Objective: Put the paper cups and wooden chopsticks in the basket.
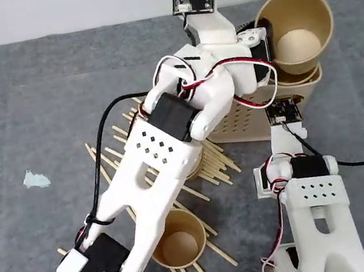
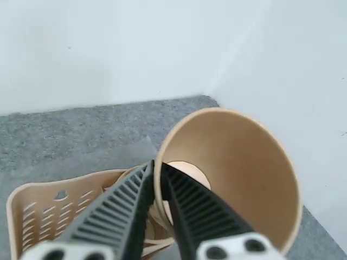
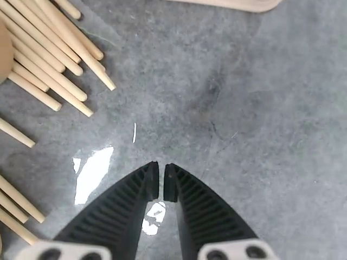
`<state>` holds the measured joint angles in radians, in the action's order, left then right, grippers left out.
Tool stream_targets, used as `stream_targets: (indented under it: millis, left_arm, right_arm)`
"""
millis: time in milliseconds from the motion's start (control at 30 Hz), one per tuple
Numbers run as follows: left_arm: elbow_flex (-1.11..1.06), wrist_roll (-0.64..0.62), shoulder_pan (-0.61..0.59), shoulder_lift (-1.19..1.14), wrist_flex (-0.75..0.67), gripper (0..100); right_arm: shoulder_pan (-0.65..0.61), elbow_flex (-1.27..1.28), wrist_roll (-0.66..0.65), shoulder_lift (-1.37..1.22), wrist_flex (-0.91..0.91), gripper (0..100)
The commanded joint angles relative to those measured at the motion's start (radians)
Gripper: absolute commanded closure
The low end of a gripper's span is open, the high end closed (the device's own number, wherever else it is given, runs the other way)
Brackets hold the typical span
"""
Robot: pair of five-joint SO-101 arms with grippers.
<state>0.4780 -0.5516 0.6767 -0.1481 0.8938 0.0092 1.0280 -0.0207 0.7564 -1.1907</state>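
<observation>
My left end effector [image 2: 157, 165] pinches the rim of a paper cup [image 2: 233, 162], tilted over one end of the basket [image 2: 49, 211].
The right end effector [image 3: 161, 173] is pressed together, empty, over the grey counter [image 3: 244, 108] near the wooden chopsticks [image 3: 49, 59]. A second paper cup [image 1: 179, 244] stands upright among chopsticks, well apart from the basket.
</observation>
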Motion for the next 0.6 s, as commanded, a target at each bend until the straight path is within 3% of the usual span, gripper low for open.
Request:
stream_targets:
  millis: [0,267,433,567]
  left_arm:
    - [0.047,-0.009,-0.005,-0.034,-0.028,99]
    - [0.047,-0.009,-0.046,-0.114,-0.069,99]
    - [0.045,-0.009,-0.029,-0.114,-0.006,99]
    - [0.045,-0.009,-0.003,-0.115,0.046,89]
  right_arm:
    - [0.007,-0.005,0.006,0.031,0.008,95.7]
    - [0.007,-0.005,0.005,0.033,0.007,95.7]
    - [0.007,-0.005,0.006,0.036,-0.004,95.7]
    - [0.007,-0.005,0.006,0.036,-0.002,95.7]
